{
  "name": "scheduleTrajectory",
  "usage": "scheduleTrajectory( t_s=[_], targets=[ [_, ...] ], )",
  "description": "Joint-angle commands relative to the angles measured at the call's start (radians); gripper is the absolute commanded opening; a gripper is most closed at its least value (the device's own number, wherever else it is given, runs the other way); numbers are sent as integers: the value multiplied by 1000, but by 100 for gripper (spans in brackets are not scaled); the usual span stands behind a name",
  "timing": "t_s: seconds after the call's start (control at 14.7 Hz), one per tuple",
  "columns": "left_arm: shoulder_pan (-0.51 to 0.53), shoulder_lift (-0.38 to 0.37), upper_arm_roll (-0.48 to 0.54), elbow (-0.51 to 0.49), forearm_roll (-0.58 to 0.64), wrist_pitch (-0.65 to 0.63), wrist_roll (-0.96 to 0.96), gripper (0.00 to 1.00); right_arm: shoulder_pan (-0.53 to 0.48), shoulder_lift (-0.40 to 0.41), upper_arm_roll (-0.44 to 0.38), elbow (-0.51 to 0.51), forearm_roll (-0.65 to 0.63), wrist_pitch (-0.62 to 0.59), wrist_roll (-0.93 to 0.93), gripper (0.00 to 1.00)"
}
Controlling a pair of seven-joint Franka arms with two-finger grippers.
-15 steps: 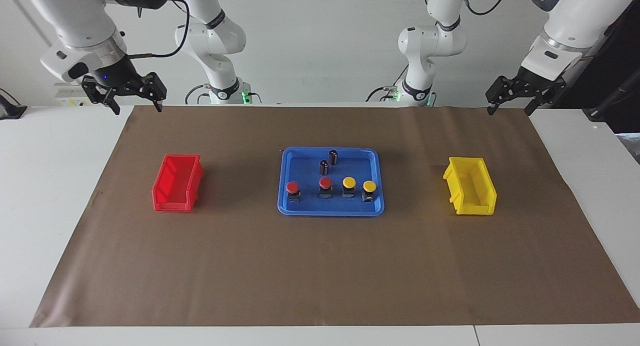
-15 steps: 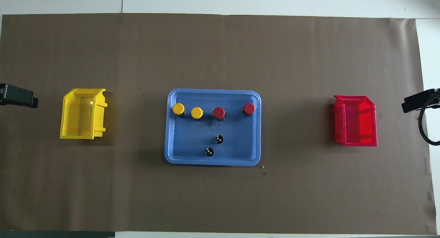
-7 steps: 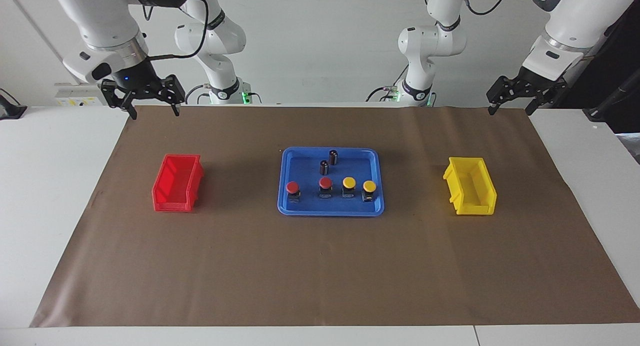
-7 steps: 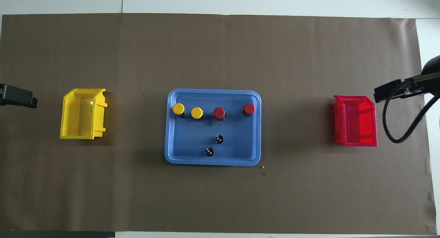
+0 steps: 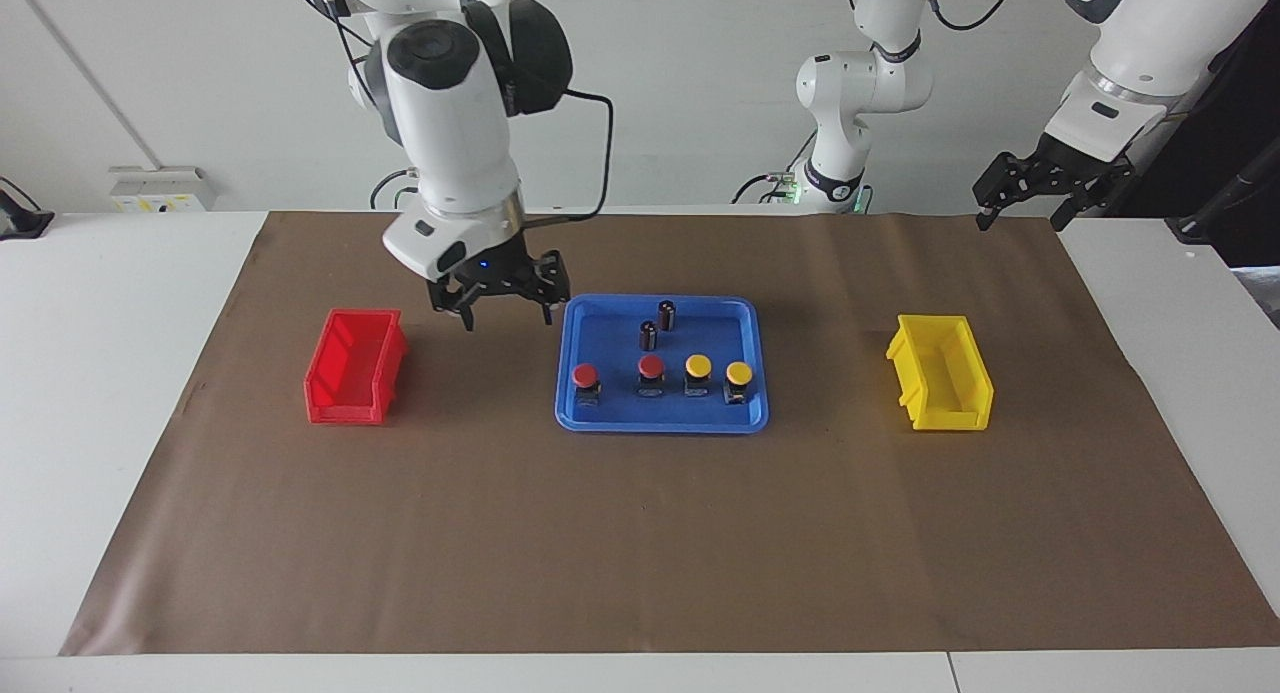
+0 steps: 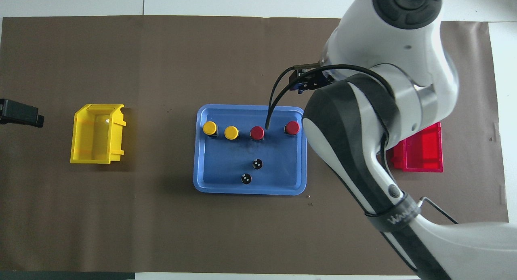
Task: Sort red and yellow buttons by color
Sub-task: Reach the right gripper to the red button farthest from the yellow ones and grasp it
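Note:
Two red buttons [image 5: 585,376] [image 5: 651,367] and two yellow buttons [image 5: 698,366] [image 5: 739,374] stand in a row in the blue tray [image 5: 660,425], along its side farther from the robots. The overhead view shows them too: yellow [image 6: 209,128], yellow [image 6: 231,132], red [image 6: 257,132], red [image 6: 292,127]. My right gripper [image 5: 507,318] is open and empty. It hangs over the mat between the red bin [image 5: 355,365] and the tray. In the overhead view its own arm partly hides it. My left gripper [image 5: 1018,218] is open and waits over the middle of the mat's edge at its own end.
Two dark cylinders [image 5: 648,335] [image 5: 667,315] stand in the tray, nearer to the robots than the buttons. The yellow bin [image 5: 940,373] sits toward the left arm's end of the table. In the overhead view the right arm covers part of the red bin [image 6: 420,150].
My right arm has swung from the middle of the mat's edge at its own end toward the tray and come down lower. The left arm, the buttons and the bins have not moved.

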Motion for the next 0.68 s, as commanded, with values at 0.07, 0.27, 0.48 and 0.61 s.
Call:
scheduleTrajectory(
  t_s=[0.07,0.27,0.48,0.61],
  targets=[
    [3,-30,-2,-29,17,-1,6,100,17,-16,3,-190,-5,173,60,100],
    [5,-30,-2,-29,17,-1,6,100,19,-36,3,-299,-10,237,54,96],
    [3,-30,-2,-29,17,-1,6,100,23,-42,3,-361,-18,291,57,86],
    [5,-30,-2,-29,17,-1,6,100,22,-39,3,-385,-19,314,55,81]
  ],
)
